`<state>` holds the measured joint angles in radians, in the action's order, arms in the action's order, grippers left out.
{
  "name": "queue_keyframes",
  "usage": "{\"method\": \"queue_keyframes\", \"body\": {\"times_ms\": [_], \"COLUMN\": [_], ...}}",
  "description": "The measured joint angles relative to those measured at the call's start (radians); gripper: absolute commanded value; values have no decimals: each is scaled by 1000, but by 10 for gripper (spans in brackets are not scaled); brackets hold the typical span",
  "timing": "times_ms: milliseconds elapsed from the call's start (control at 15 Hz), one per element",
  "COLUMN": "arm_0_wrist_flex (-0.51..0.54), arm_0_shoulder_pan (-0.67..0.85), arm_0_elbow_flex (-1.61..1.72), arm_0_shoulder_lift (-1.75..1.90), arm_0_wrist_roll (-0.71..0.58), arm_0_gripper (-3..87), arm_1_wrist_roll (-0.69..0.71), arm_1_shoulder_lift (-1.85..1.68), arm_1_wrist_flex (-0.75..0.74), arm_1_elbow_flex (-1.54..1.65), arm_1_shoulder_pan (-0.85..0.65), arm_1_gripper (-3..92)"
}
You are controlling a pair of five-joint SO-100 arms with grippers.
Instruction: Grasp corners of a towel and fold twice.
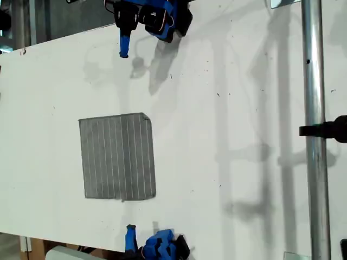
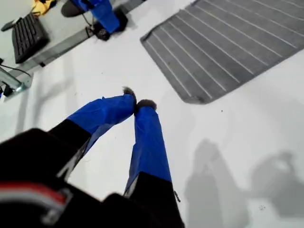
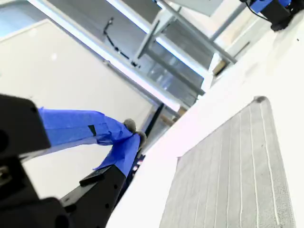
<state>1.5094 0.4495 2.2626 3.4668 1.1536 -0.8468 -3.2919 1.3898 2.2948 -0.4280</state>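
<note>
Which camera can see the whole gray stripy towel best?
The exterior view: the towel lies flat on the white table with all four corners showing. The first wrist view catches only one end of it, and the second wrist view sees part of it slanting off the picture's edge.

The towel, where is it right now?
The towel lies flat on the white table, left of centre in the exterior view, between the two blue arms at that view's top and bottom edges. Neither gripper touches it.
</note>
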Motion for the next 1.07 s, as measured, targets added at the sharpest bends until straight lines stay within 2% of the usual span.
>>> {"method": "queue_keyframes", "body": {"times_ms": [67, 133, 200, 400, 533, 667, 867, 1067], "arm_0_wrist_flex": [2, 2, 2, -18, -80, -107, -66, 12], "arm_0_shoulder_pan": [3, 3, 5, 6, 0, -8, -8, 28], "arm_0_elbow_flex": [2, 6, 11, 29, 25, -8, -106, -110], "arm_0_shoulder_lift": [0, 2, 2, -12, -117, -313, -611, -706], "arm_0_wrist_roll": [0, 0, 0, -11, -34, -51, -75, -83], "arm_0_gripper": [-26, 38, 142, 235, 251, 262, 305, 297], "arm_1_wrist_roll": [0, 0, 0, 14, 87, 172, 276, 351], "arm_1_shoulder_lift": [0, -2, 0, 160, 477, 804, 1218, 1560], "arm_1_wrist_flex": [2, 2, 2, -78, -101, -52, 86, 104], "arm_1_elbow_flex": [3, 3, 3, -32, -198, -403, -686, -831], "arm_1_shoulder_pan": [3, -11, -11, 49, 58, 31, -48, -109], "arm_1_gripper": [79, 99, 140, 220, 242, 285, 309, 308]}}
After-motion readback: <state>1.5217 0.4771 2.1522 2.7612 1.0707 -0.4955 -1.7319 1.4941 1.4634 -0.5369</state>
